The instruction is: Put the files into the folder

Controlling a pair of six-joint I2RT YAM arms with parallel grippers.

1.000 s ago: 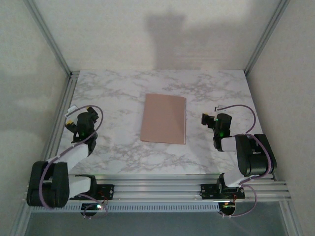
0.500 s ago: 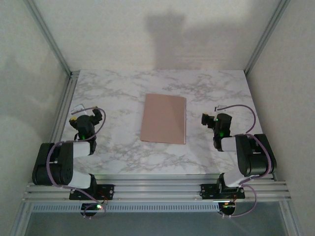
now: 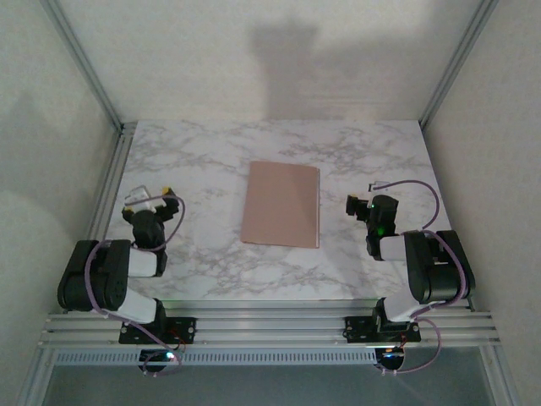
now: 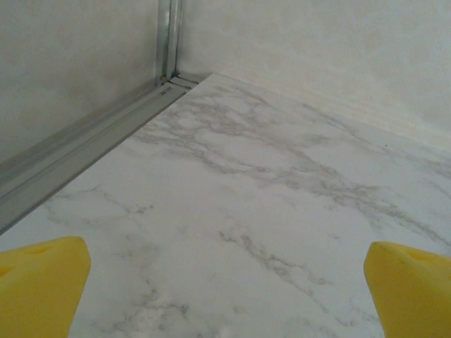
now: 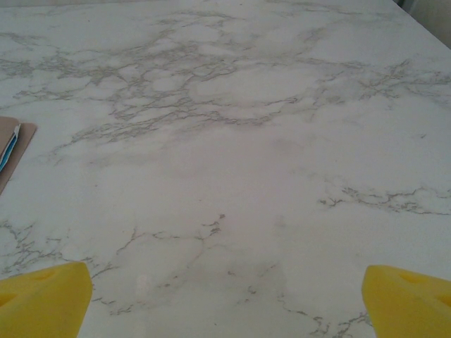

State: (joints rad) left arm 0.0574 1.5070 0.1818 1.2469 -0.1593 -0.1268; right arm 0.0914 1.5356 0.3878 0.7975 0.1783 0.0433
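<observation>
The left gripper (image 3: 149,198) is held with its jaws wide apart and nothing between them. In its wrist view the 2 yellow fingertips (image 4: 41,282) sit at the lower corners over bare marble, near the rail (image 4: 84,148) along the table's left edge. The right gripper (image 3: 354,205) is likewise spread and empty. It is held low over the table (image 5: 239,155), to the right of the folder (image 3: 281,203) and apart from it. Both arms are folded close to their bases.

The folder lies closed and flat at the middle of the table, between the 2 grippers and touched by neither. In the right wrist view its corner is seen at the left edge, and a sliver of blue and white — taken to be the files (image 5: 7,149) — shows between the covers.

From this the task is judged to be at its end: the files are tucked inside, the cover is down and the right arm is still, though the left is still moving. Little is called for next — at most a check that no sheet juts past the cover. If one does, a light push along the open edge by the right gripper would be needed, with the folder kept from sliding on the smooth marble.
</observation>
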